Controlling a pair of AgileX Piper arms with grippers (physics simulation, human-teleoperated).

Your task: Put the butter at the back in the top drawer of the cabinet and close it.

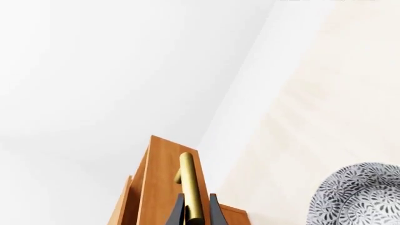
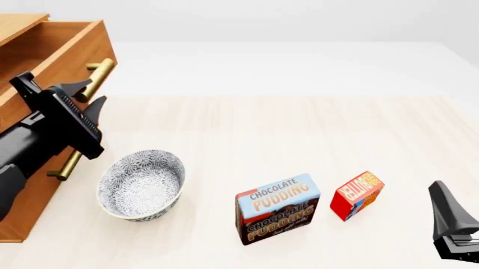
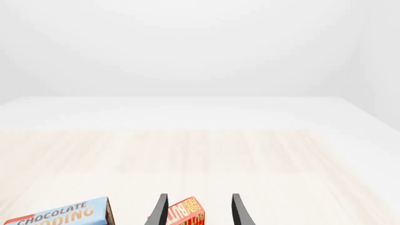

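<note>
The cabinet (image 2: 21, 208) stands at the table's left edge. Its top drawer (image 2: 66, 46) is pulled partly out, and my left gripper (image 2: 85, 95) is shut on its brass handle (image 2: 98, 75). The left wrist view shows that handle (image 1: 190, 183) held between the two dark fingers (image 1: 177, 212). The butter (image 2: 358, 195), a small red box, lies on the table at the front right, beside the pudding box. My right gripper (image 2: 447, 210) hovers to its right, near the front edge. In the right wrist view this gripper (image 3: 198, 211) is open, the butter (image 3: 186, 214) just ahead of its fingers.
A patterned grey bowl (image 2: 142, 184) sits close in front of the cabinet, below my left arm. The Chocolate Pudding box (image 2: 277, 208) stands left of the butter. The lower end of the held brass handle (image 2: 67, 166) sticks out under my left gripper.
</note>
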